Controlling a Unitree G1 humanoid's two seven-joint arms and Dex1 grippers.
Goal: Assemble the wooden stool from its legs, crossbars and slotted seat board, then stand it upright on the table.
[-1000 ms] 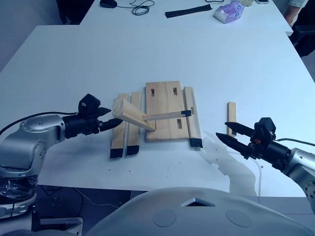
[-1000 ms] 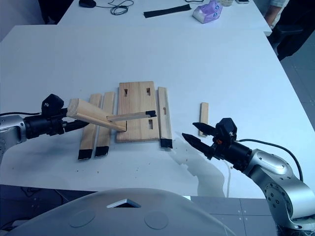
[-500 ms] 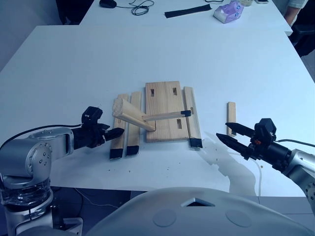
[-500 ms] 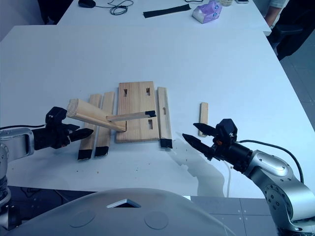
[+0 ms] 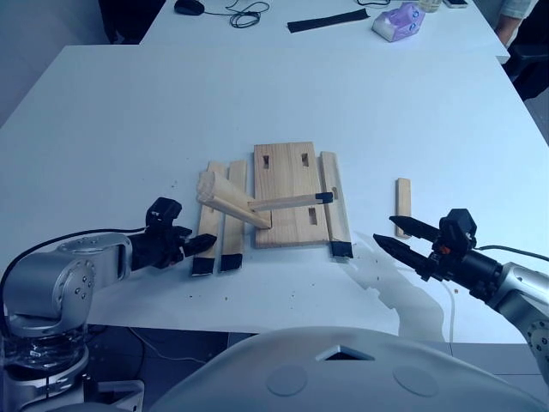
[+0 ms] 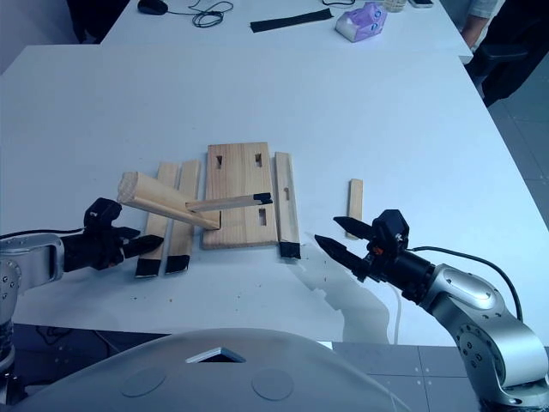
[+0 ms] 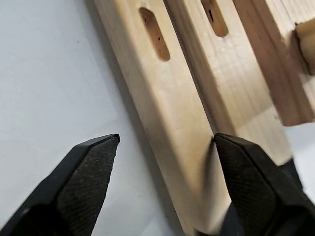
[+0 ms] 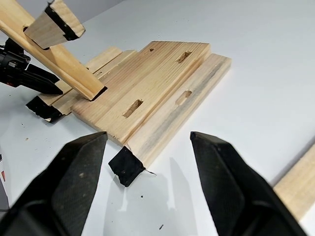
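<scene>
The slotted seat board (image 5: 287,193) lies flat mid-table. Two legs (image 5: 221,221) lie flat to its left and a third leg (image 5: 335,206) to its right. A fourth leg (image 5: 230,202) slants up off the board's near left corner, joined to a thin crossbar (image 5: 290,202). A loose crossbar (image 5: 402,206) lies to the right. My left gripper (image 5: 202,245) is open, its fingers (image 7: 88,182) straddling the leftmost leg (image 7: 167,113) near that leg's black-capped end. My right gripper (image 5: 395,233) is open above the table, just right of the third leg's capped end (image 8: 127,166).
A second table stands behind, carrying a cable (image 5: 244,12), a black strip (image 5: 326,19) and a purple-and-white object (image 5: 399,19). The table's front edge (image 5: 257,324) runs just below both grippers. Bare tabletop stretches to the left and beyond the board.
My left gripper has drawn back from the raised end of the slanted leg and dropped to the near end of the leftmost flat leg. The slanted leg stays propped up. The right gripper has barely shifted.
</scene>
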